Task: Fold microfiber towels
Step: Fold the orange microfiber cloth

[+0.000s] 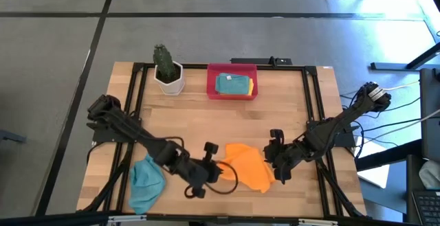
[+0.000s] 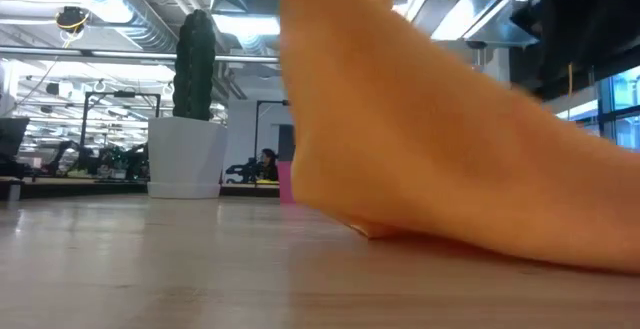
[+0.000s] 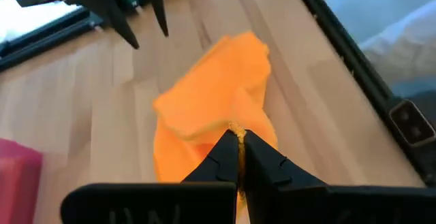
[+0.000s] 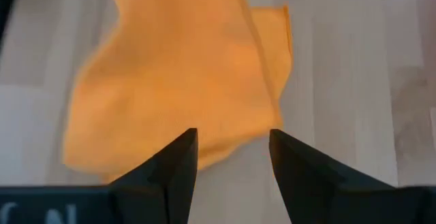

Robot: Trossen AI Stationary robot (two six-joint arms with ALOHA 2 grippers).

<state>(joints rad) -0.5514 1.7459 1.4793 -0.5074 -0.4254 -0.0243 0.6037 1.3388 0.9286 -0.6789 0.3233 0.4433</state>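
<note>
An orange towel (image 1: 249, 170) lies crumpled near the table's front, right of centre. Its left part is raised high off the wood (image 2: 340, 89), while its right part (image 2: 520, 229) rests on the table. My left gripper (image 3: 238, 137) is shut on the raised part, at the towel's left side (image 1: 221, 163). My right gripper (image 4: 231, 152) stands part open well above the towel's right end (image 1: 275, 159) with nothing between its fingers. A crumpled teal towel (image 1: 146, 182) lies at the front left. A folded teal towel (image 1: 230, 83) lies on a yellow one (image 1: 251, 86) inside the red tray (image 1: 212, 93). My left gripper pinches an edge of the orange towel (image 3: 235, 126) between its two fingertips, coming slanting down from the table's left. One layer or several, I cannot tell. The held part is lifted and the cloth drapes down slack to its right end (image 2: 480, 239) on the table.
A cactus in a white pot (image 1: 168, 72) stands at the back left, beside the red tray. A black frame (image 1: 311, 95) runs along the table's edges. Bare wood (image 1: 206, 123) lies between the tray and the towels.
</note>
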